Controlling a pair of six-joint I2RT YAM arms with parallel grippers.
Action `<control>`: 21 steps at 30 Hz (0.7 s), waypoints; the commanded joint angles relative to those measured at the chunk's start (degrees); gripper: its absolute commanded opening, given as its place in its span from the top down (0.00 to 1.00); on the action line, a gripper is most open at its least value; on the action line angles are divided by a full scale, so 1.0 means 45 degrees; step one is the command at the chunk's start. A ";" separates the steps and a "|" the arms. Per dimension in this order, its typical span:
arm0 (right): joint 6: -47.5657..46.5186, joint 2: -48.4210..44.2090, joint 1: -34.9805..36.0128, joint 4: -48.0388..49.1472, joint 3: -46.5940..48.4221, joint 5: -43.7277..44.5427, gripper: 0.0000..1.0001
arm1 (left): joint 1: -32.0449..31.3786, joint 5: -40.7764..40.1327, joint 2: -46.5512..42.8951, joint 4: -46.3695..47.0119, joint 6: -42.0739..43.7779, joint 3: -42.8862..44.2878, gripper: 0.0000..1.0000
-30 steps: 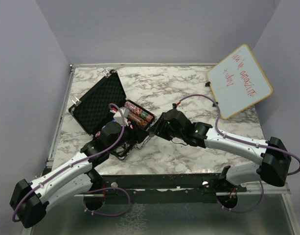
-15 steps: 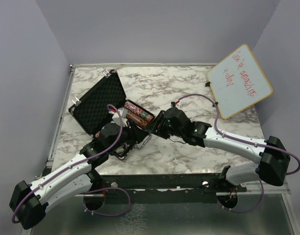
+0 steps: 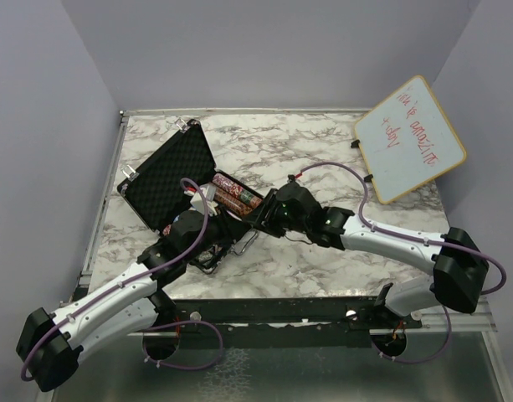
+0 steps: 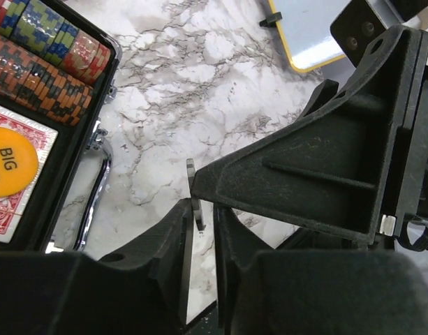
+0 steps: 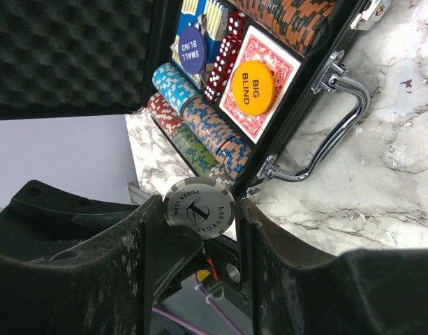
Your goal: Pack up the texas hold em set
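Observation:
The black case (image 3: 168, 172) lies open at the left, foam lid (image 5: 67, 49) up. It holds striped chip stacks (image 5: 207, 136), red dice (image 5: 224, 56), a red deck (image 5: 276, 66), an orange BIG BLIND button (image 5: 250, 87) and a blue SMALL BLIND button (image 5: 190, 50). My right gripper (image 5: 198, 211) is shut across the rim of a grey-white poker chip (image 5: 200, 208), in the air in front of the case handle (image 5: 332, 132). My left gripper (image 4: 202, 209) meets it there (image 3: 239, 223). Its fingers straddle the chip (image 4: 194, 199) edge-on, with a small gap on one side.
A wood-framed whiteboard (image 3: 411, 138) leans at the back right and shows in the left wrist view (image 4: 304, 35). Marble tabletop (image 3: 323, 159) stretches right of the case. The table's near edge runs nearer to me than both grippers.
My right gripper has moved left with the chip, up to the left gripper by the case front. The left arm has barely shifted.

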 commanded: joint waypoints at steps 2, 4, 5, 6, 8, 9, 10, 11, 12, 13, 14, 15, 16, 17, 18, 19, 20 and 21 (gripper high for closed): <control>0.0189 0.0374 -0.0010 0.0590 0.0110 -0.0734 0.53 | -0.0060 -0.0746 0.0171 -0.0103 -0.0151 0.0105 0.87; 0.0244 0.0452 -0.0030 0.0631 0.0070 -0.0812 0.53 | -0.0069 -0.0789 0.0364 -0.0246 -0.0071 0.0268 0.97; 0.0272 0.0468 -0.0047 0.0794 0.0004 -0.0846 0.52 | -0.0060 -0.0813 0.0462 -0.0466 -0.0004 0.0369 1.00; 0.0266 0.0435 -0.0071 0.1071 -0.0143 -0.0862 0.51 | -0.0060 -0.0877 0.0545 -0.0652 0.0068 0.0474 1.00; 0.0244 0.0383 -0.0131 0.1371 -0.0314 -0.0618 0.45 | -0.0060 -0.1109 0.0704 -0.1236 0.0268 0.0860 1.00; 0.0211 0.0356 -0.0211 0.1267 -0.0305 -0.0411 0.40 | -0.0060 -0.1217 0.0780 -0.1637 0.0449 0.1087 1.00; 0.0154 0.0319 -0.0335 0.1093 -0.0279 -0.0237 0.36 | -0.0060 -0.1386 0.0822 -0.2325 0.0686 0.1401 1.00; 0.0041 0.0229 -0.0468 0.0974 -0.0278 -0.0046 0.33 | -0.0052 -0.1605 0.0878 -0.3033 0.0901 0.1712 1.00; -0.0060 0.0108 -0.0573 0.0886 -0.0315 0.0192 0.31 | -0.0059 -0.1808 0.0944 -0.3778 0.1167 0.2092 1.00; -0.0164 -0.0069 -0.0669 0.0770 -0.0381 0.0444 0.29 | -0.0062 -0.2014 0.1023 -0.4525 0.1445 0.2477 1.00; -0.0259 -0.0244 -0.0766 0.0645 -0.0469 0.0735 0.28 | -0.0060 -0.2077 0.1084 -0.5273 0.1763 0.2842 1.00; -0.0325 -0.0469 -0.0854 0.0508 -0.0598 0.0971 0.27 | -0.0060 -0.2070 0.1170 -0.5979 0.2171 0.3269 1.00; -0.0377 -0.0777 -0.0926 0.0408 -0.0763 0.1194 0.27 | -0.0069 -0.2045 0.1278 -0.6778 0.2496 0.3656 1.00; -0.0431 -0.1009 -0.0986 0.0339 -0.0954 0.1385 0.27 | -0.0061 -0.1895 0.1394 -0.7530 0.2878 0.4056 1.00; -0.0410 -0.1236 -0.1048 0.0313 -0.1178 0.1482 0.27 | -0.0060 -0.1618 0.1642 -0.8268 0.3358 0.4421 1.00; -0.0393 -0.1435 -0.1119 0.0312 -0.1426 0.1509 0.27 | -0.0069 -0.1432 0.1864 -0.9139 0.3672 0.4753 1.00; -0.0376 -0.1619 -0.1197 0.0344 -0.1635 0.1505 0.27 | -0.0078 -0.1352 0.2036 -0.9793 0.3494 0.4992 1.00; -0.0352 -0.1771 -0.1213 0.0382 -0.1864 0.1480 0.27 | -0.0079 -0.0754 0.2212 -1.0148 0.3696 0.5124 1.00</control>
